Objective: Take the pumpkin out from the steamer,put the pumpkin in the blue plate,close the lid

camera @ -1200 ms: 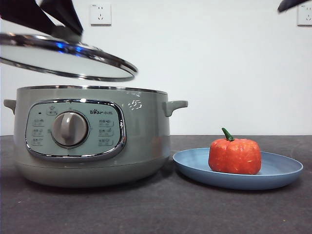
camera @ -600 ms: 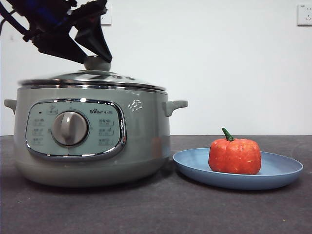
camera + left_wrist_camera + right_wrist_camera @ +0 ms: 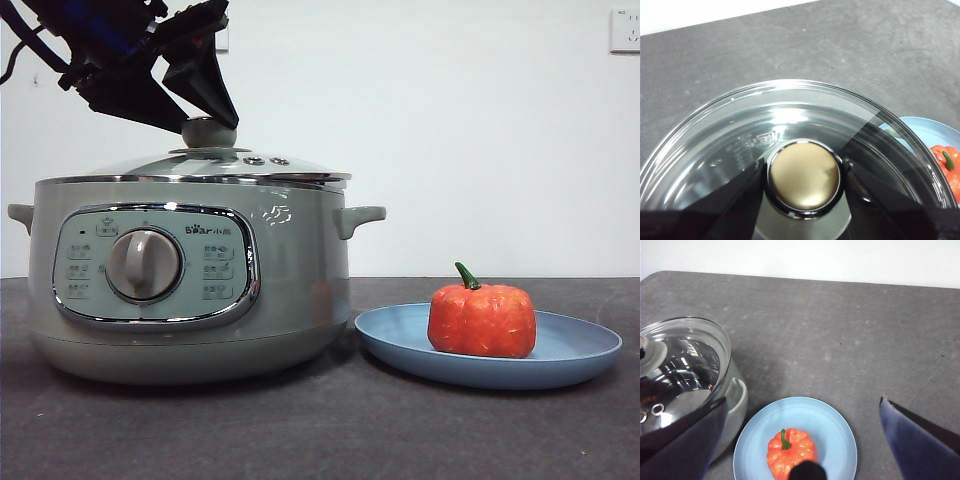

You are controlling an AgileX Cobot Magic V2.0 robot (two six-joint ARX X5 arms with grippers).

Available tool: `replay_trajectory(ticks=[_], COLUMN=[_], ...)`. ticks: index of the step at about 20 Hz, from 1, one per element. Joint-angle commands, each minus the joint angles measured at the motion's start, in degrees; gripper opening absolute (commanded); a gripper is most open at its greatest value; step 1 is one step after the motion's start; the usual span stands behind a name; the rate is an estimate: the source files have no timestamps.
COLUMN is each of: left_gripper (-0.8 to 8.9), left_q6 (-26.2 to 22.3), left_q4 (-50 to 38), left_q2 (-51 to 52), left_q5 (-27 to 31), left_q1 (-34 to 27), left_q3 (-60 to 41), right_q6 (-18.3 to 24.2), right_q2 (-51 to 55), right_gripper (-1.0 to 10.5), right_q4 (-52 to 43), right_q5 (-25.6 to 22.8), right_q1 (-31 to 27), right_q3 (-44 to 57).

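My left tool point(image 3: 208, 128) is clamped on the knob of the lid point(image 3: 215, 167), directly beneath it on the steamer point(image 3: 300, 270); my right tool point(image 3: 800, 440), jaws apart, hangs above the pumpkin point(image 3: 791, 452).

A staged lab-style tabletop: bare white wall point(image 3: 450, 130), wall sockets point(image 3: 625, 30), plain dark grey table point(image 3: 330, 430).
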State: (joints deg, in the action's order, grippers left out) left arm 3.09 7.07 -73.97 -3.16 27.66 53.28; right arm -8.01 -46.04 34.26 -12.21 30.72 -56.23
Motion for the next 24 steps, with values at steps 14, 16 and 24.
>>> replay_trajectory(ticks=[14,16,24], left_gripper=[-0.09,-0.08,3.34], left_q6=[-0.3,-0.3,-0.3], left_q4=[10.6,10.8,10.5], left_q2=[-0.5,-0.5,-0.5], left_q5=[3.1,3.1,3.2], left_q1=[0.0,0.0,0.0], left_q3=[3.4,3.4,3.4], right_q6=[-0.5,-0.5,-0.5], right_q2=[-0.1,-0.1,-0.1], right_gripper=[5.0,5.0,5.0], right_q4=[-0.3,-0.3,-0.3], right_q5=[-0.2,-0.2,-0.1], right_q1=[0.0,0.0,0.0], right_q3=[0.4,0.4,0.4])
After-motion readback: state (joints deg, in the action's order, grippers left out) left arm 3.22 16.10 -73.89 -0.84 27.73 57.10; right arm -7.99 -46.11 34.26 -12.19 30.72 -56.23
